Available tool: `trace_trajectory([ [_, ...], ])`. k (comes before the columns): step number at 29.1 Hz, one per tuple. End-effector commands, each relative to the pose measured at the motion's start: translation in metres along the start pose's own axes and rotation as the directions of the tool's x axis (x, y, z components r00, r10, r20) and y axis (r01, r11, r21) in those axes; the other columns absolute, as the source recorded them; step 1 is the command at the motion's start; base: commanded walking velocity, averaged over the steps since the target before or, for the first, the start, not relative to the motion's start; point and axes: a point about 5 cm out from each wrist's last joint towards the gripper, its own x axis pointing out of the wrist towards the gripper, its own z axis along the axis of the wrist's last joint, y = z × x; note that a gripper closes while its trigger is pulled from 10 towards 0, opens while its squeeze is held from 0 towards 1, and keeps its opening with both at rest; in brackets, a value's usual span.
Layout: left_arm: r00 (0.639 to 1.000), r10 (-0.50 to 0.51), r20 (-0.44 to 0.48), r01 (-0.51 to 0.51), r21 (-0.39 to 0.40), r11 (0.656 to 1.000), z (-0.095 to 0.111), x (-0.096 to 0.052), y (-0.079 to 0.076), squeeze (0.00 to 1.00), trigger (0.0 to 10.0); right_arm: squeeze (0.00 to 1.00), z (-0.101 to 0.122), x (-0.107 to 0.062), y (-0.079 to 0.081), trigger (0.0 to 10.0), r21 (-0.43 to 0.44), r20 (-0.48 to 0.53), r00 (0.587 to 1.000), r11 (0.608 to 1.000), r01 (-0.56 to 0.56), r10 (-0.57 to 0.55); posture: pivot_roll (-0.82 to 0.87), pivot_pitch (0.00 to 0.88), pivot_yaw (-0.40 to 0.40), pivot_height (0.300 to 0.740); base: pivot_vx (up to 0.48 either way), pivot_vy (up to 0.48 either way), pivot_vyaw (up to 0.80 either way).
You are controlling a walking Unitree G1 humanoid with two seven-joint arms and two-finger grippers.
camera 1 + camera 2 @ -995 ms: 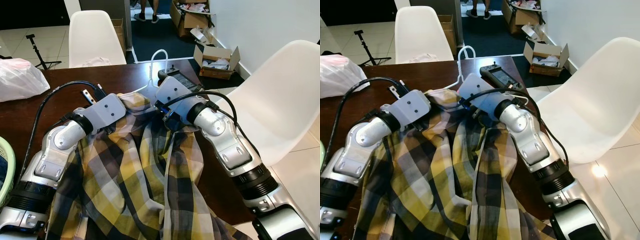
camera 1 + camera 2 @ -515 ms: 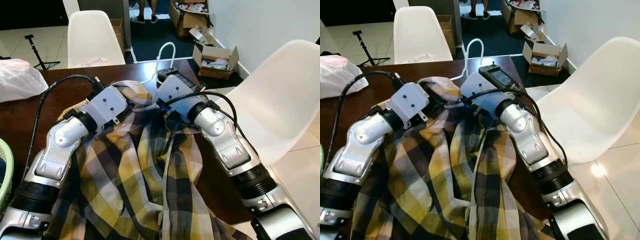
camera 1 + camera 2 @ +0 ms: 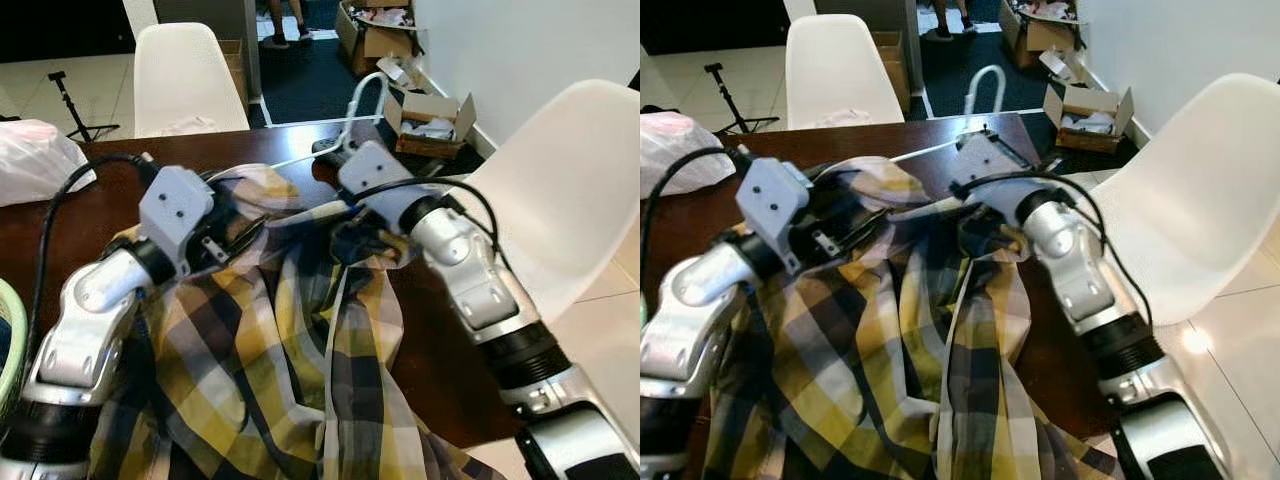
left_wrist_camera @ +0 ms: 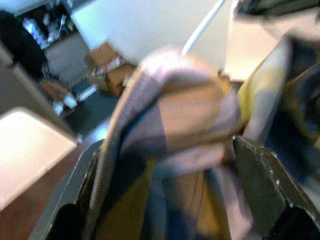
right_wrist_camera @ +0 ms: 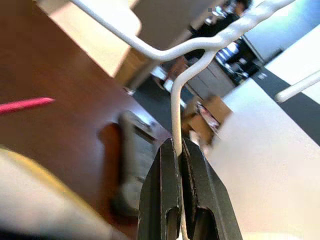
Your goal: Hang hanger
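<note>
- A dark brown wooden table [image 3: 120,190] carries the things.
- A yellow, grey and black plaid shirt [image 3: 270,370] lies spread over the table's near half, its lower part draping past the near edge.
- A white plastic bag [image 3: 35,155] sits on the table, far left of the shirt.
- A dark handheld device [image 5: 131,165] lies just beyond the shirt's collar.

Both eye views are evenly and brightly lit, with soft daylight on the white chair [image 3: 560,190] at the right. Beside that chair the floor [image 3: 1240,330] carries a pale glare patch. The brown table [image 3: 120,170] left of the chair shows a dull sheen and soft shadows under the plaid shirt [image 3: 290,340]. The left wrist view is smeared by motion blur. The right wrist view is sharp on the white hanger [image 5: 176,107], with its background out of focus.
</note>
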Motion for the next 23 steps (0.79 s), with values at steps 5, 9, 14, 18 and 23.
trace_trajectory([
  [5, 0.998, 0.053, 0.03, -0.052, -0.029, 0.998, 0.011, -0.004, -0.003, 1.0, 10.0, 0.0, -0.002, 0.002, -0.011, 0.0, 0.004, -0.011, 0.998, 0.998, 0.065, -0.065, 0.01, 0.174, -0.009, 0.74, 0.0, 0.0, 0.0],
  [9, 0.987, 0.158, 0.027, -0.16, 0.113, 0.981, 0.018, -0.003, 0.02, 1.0, 10.0, 0.0, -0.002, 0.002, -0.007, 0.0, 0.008, -0.005, 0.999, 0.999, 0.051, -0.05, 0.01, 0.173, -0.009, 0.74, 0.0, 0.0, 0.0],
  [14, 0.969, 0.246, 0.027, -0.247, 0.136, 0.959, 0.023, -0.004, 0.038, 0.0, 10.0, 0.0, -0.002, 0.001, -0.003, 0.0, -0.009, 0.009, 0.999, 0.999, 0.043, -0.042, 0.01, 0.173, -0.008, 0.74, 0.0, 0.0, 0.0],
  [18, 0.982, 0.189, -0.025, -0.184, 0.13, 0.974, 0.015, -0.01, 0.033, 0.0, 10.0, 0.0, -0.009, 0.001, -0.015, 0.0, -0.031, -0.025, 0.993, 0.993, 0.116, -0.116, 0.01, 0.176, -0.01, 0.74, 0.0, 0.0, 0.0],
  [23, 0.984, 0.102, -0.148, -0.075, 0.176, 0.981, -0.005, -0.021, 0.021, 0.0, 10.0, 0.0, -0.017, -0.002, -0.048, 0.0, -0.042, -0.054, 0.959, 0.96, 0.276, -0.278, 0.02, 0.176, -0.012, 0.74, 0.0, 0.0, 0.0],
])
